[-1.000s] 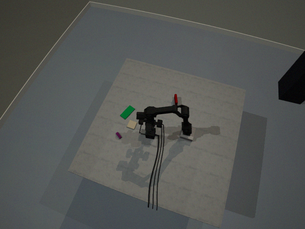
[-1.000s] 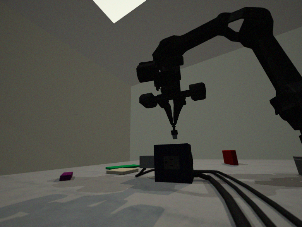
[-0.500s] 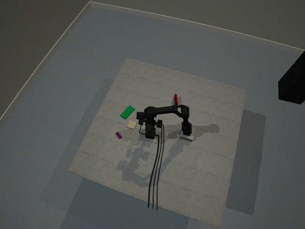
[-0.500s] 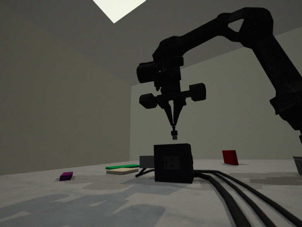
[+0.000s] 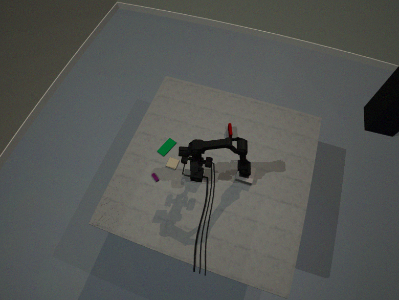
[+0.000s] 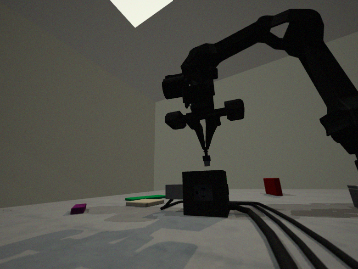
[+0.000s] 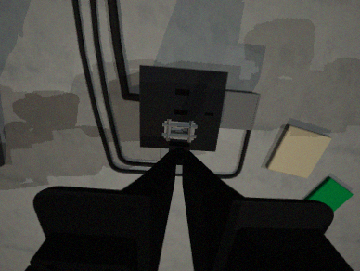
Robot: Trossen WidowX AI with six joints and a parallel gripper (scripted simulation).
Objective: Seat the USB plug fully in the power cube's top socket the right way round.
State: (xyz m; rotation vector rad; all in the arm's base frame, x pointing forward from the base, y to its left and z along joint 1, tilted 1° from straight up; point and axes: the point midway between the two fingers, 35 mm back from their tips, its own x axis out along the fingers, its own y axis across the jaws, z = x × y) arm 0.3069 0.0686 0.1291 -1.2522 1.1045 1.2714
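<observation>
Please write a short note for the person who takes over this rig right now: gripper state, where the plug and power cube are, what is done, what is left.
Gripper: shut on the USB plug, pointing straight down.
Plug: out of the socket, hanging in the air just above the top of the power cube, not touching it.
Cube: on the table, three cables running from it.
Done: jammed plug is extracted.
Left: confirm the plug's orientation (I cannot tell it from these views), seat it fully, release, move the arm clear.

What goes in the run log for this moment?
gripper: shut on USB plug | plug: out of socket, hanging above power cube | not seated | arm: over cube
</observation>
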